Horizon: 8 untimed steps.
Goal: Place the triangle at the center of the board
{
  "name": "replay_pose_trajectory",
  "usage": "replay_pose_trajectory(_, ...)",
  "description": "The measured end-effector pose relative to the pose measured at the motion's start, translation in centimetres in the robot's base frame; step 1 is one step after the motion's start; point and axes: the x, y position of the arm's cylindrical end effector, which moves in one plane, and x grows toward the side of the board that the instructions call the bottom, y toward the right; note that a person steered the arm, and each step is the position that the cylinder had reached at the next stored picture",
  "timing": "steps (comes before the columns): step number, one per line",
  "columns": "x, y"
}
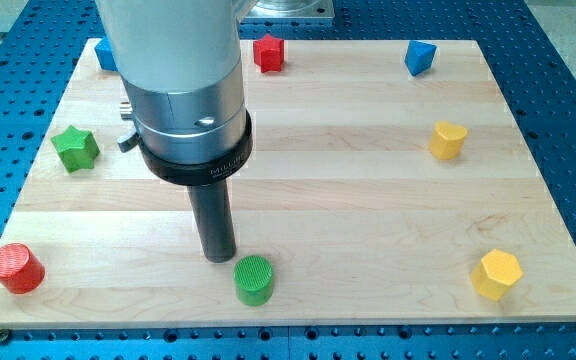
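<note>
Pale smooth wooden board (pixel 368 180), matt ridged-top green cylinder (pixel 255 279), brushed metal arm collar (pixel 190 110), matt dark rod (pixel 216 222).

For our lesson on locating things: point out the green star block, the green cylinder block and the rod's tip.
green star block (pixel 75 148), camera view, its top face.
green cylinder block (pixel 254 273), camera view, its ribbed top.
my tip (pixel 218 257), camera view, the rod's lower end, just upper-left of the cylinder.

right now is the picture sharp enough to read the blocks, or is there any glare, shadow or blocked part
Camera view: sharp and evenly lit, shadows soft and short. A bright highlight runs down the arm's metal housing. That housing hides most of a blue block at the view's top left, so its shape cannot be told. My tip shows clearly, just left of and above the green cylinder, with no clear gap between them.
</note>
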Motion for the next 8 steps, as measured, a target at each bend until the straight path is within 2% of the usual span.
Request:
replay_pose_trajectory(5, 1.4, -0.5)
replay_pose_trajectory(6, -1.7, 0.6)
replay_pose_trajectory(8, -1.6, 0.7)
